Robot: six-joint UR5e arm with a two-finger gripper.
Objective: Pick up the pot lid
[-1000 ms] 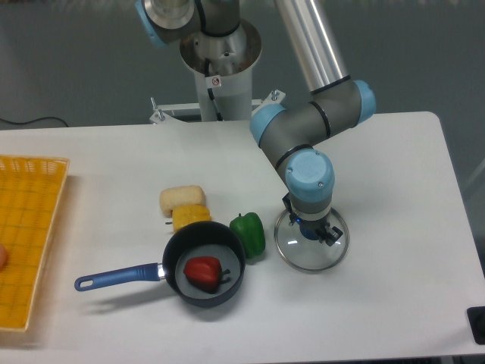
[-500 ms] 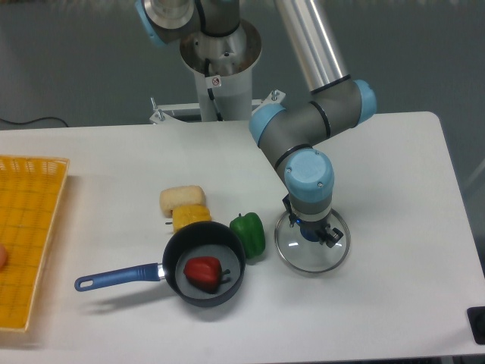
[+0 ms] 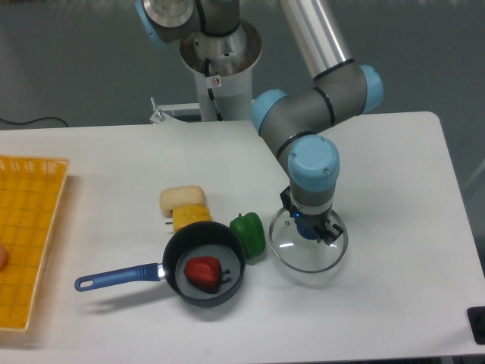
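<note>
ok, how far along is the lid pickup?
Done: the gripper is at the blue knob of the glass pot lid, apparently gripping it. In hand: lift looks just begun; the rim has shifted since earlier frames. Left: raising it well off the table.

Black pan [image 3: 206,302], blue handle [image 3: 117,277] toward view left, red pepper [image 3: 201,274] inside. Green pepper [image 3: 248,233] right beside pan. Yellow pepper [image 3: 189,217] behind pan, tan oblong item [image 3: 181,197] behind that, can't ID. Yellow crate [image 3: 34,162] at left edge, roundish orange thing [image 3: 2,255] inside, mostly cut off. Black object [image 3: 477,317] lower right, partly out of frame.
</note>
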